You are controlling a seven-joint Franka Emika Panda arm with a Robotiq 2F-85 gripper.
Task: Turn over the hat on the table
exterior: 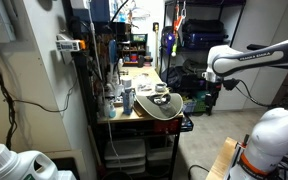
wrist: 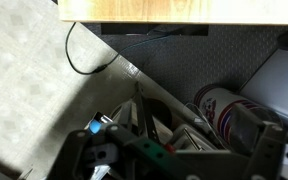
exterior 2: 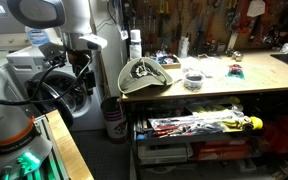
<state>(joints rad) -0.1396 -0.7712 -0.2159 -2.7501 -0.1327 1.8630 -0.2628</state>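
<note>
The hat (exterior 2: 142, 75) lies at the near end of the wooden table (exterior 2: 234, 88), dark face up with a tan rim showing. It also shows in an exterior view (exterior: 162, 104), slightly overhanging the table end. My gripper (exterior 2: 81, 68) hangs off the table's end, beside the hat and apart from it; it also shows in an exterior view (exterior: 209, 95). In the wrist view the gripper (wrist: 174, 138) is open and empty, looking down at the floor below the table edge (wrist: 164, 10). The hat is out of the wrist view.
Small bottles, cans and a round tin (exterior 2: 193, 80) stand on the table behind the hat, with a white bottle (exterior 2: 134, 42). A bucket (exterior 2: 112, 118) stands on the floor by the table end and shows in the wrist view (wrist: 229, 110). Lower shelves (exterior 2: 199, 126) hold tools.
</note>
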